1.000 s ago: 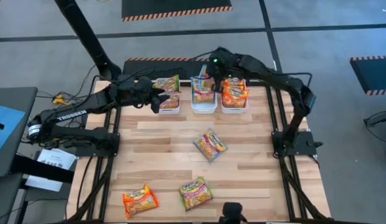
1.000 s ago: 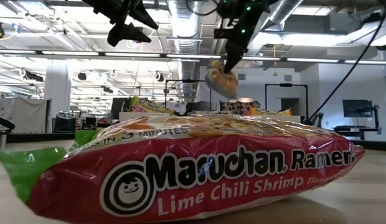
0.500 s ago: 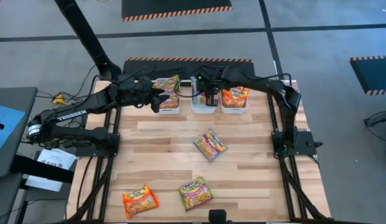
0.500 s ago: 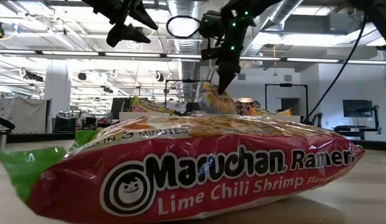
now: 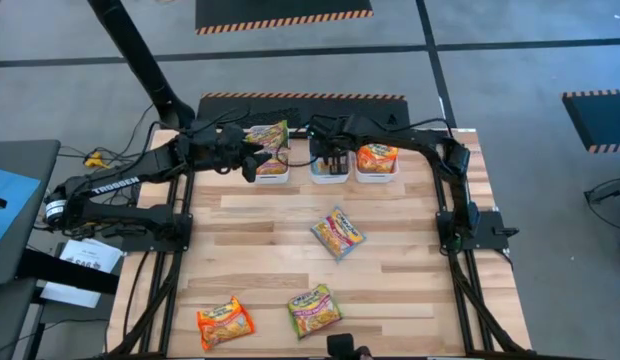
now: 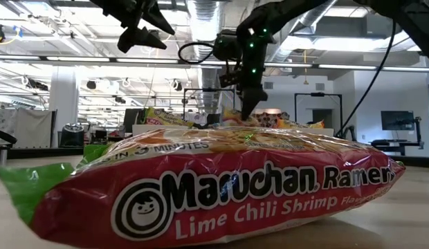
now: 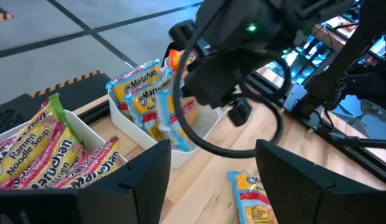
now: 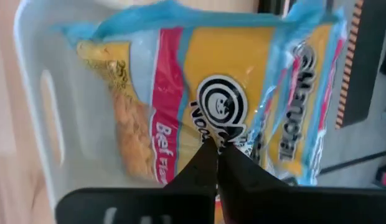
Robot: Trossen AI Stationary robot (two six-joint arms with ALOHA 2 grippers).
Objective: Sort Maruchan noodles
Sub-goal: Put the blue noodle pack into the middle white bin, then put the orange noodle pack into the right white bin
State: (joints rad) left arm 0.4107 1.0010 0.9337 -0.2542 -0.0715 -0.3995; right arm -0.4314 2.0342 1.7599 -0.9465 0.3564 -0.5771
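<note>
Wooden slats form the table [image 5: 290,250], seen from above with three white bins along its 12 o'clock edge. The left bin [image 5: 272,172] holds green-edged packets, the middle bin [image 5: 330,172] blue-edged ones, the right bin [image 5: 376,170] orange-edged ones.

Right gripper [image 5: 333,160]: lowered into the middle bin, fingers pressed together on the upper edge of a blue-edged beef packet [image 8: 205,93]. That packet stands on edge in the bin beside another of its kind, its long axis running up out of the bin. It lies directly below the fingertips, so the coming release turns only on parting the fingers and lifting straight away.

Left gripper [image 5: 252,160]: hovering above the left bin, fingers spread, holding nothing.

Loose packets: a blue-edged one [image 5: 337,232] at table centre, tilted; a green-edged one [image 5: 314,308] and an orange-edged one [image 5: 224,322] toward the 6 o'clock edge. The blue one lies nearer the right arm, at about 6 o'clock from its gripper.

Change: a second ago the right gripper carried the packet high above the bins; it has since swung toward 9 o'clock and descended into the middle bin. The left arm has not moved.
</note>
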